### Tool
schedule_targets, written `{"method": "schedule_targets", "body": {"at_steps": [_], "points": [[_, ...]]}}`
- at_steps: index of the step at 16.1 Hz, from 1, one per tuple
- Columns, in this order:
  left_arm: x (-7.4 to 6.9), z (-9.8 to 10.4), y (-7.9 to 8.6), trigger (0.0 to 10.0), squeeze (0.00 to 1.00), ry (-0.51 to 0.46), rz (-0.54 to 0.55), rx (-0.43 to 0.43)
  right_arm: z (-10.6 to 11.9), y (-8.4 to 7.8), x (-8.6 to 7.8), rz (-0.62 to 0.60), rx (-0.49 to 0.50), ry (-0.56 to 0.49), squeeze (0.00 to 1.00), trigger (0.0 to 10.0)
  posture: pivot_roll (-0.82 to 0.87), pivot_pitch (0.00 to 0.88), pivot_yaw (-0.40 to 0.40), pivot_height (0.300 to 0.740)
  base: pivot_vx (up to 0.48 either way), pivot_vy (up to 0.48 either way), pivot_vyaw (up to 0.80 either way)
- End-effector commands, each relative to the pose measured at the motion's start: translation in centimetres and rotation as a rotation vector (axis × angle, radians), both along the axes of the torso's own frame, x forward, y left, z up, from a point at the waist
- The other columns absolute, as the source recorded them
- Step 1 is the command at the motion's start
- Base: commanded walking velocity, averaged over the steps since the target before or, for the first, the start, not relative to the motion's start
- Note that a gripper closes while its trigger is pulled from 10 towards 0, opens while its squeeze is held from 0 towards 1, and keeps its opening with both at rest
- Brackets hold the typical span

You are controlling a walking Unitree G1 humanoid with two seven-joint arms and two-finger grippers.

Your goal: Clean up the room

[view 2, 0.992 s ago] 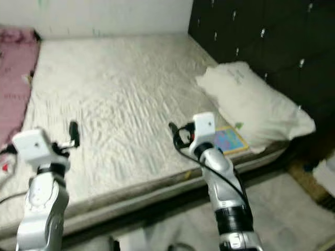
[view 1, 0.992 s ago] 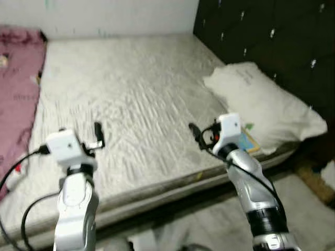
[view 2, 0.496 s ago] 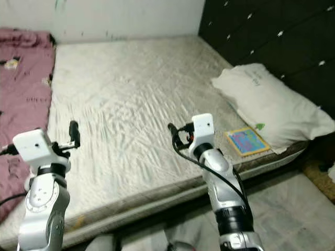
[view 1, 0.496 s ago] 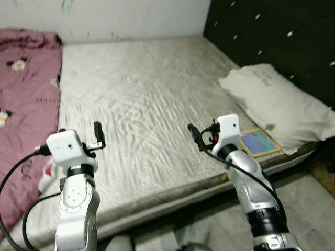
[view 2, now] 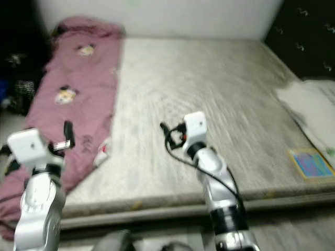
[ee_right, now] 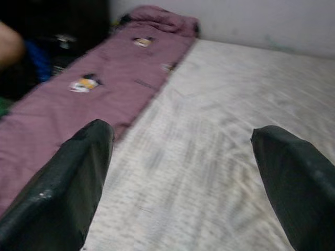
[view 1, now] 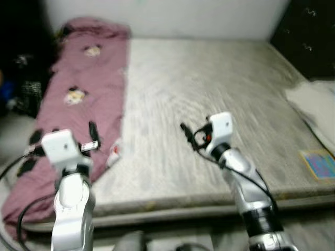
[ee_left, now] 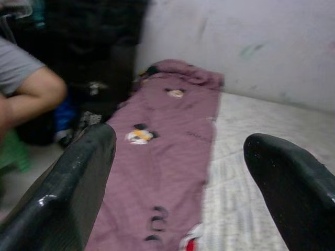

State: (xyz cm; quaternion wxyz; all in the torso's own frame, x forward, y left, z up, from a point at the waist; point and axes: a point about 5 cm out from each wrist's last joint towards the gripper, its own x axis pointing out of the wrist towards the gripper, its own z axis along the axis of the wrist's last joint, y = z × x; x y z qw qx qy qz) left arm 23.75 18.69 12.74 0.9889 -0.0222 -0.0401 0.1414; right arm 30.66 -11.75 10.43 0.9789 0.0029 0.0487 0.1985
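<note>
Left eye view | both arms raised over bed (view 1: 209, 94) | left claw (ee_left: 178, 172) apart | right claw (ee_right: 183, 172) apart

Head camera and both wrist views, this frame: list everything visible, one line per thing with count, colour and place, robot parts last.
Mattress: one, pale grey, bare, across the middle of the scene.
Blanket: one, mauve-pink with small cartoon prints, along the mattress's left side.
Pillow: one, white, at the right edge by the headboard.
Book: one, flat, blue and pink cover with yellow border, on the mattress's right front corner.
Headboard: one, black, tufted, upper right.
Wall: white, behind the bed.
Person's arm: one, grey sleeve, beyond the blanket in the left wrist view.
Left gripper: open, raised over the blanket.
Right gripper: open, raised over the mattress.
</note>
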Motion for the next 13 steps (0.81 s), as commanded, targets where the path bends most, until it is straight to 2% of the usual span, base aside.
{"method": "schedule_targets", "body": {"at_steps": [1, 2, 13], "points": [[0.17, 0.10, -0.31, 10.0, 0.00, 0.005, -0.016, -0.014, 0.44, -0.16, 0.17, -0.005, -0.002, -0.019, 0.00, 10.0, 0.04, 0.000, -0.074, 0.740, 0.000, 0.480, 0.80], [0.16, 0.07, -0.30, 10.0, 0.00, 0.007, -0.014, -0.013, 0.43, -0.14, 0.18, -0.004, -0.002, -0.019, 0.00, 10.0, 0.04, 0.000, -0.071, 0.740, 0.000, 0.480, 0.79], [0.23, -0.04, -0.22, 10.0, 0.00, 0.013, -0.004, -0.016, 0.50, -0.18, 0.70, -0.015, 0.012, -0.002, 0.00, 10.0, 0.04, 0.000, -0.075, 0.740, 0.000, 0.480, 0.00]]}}
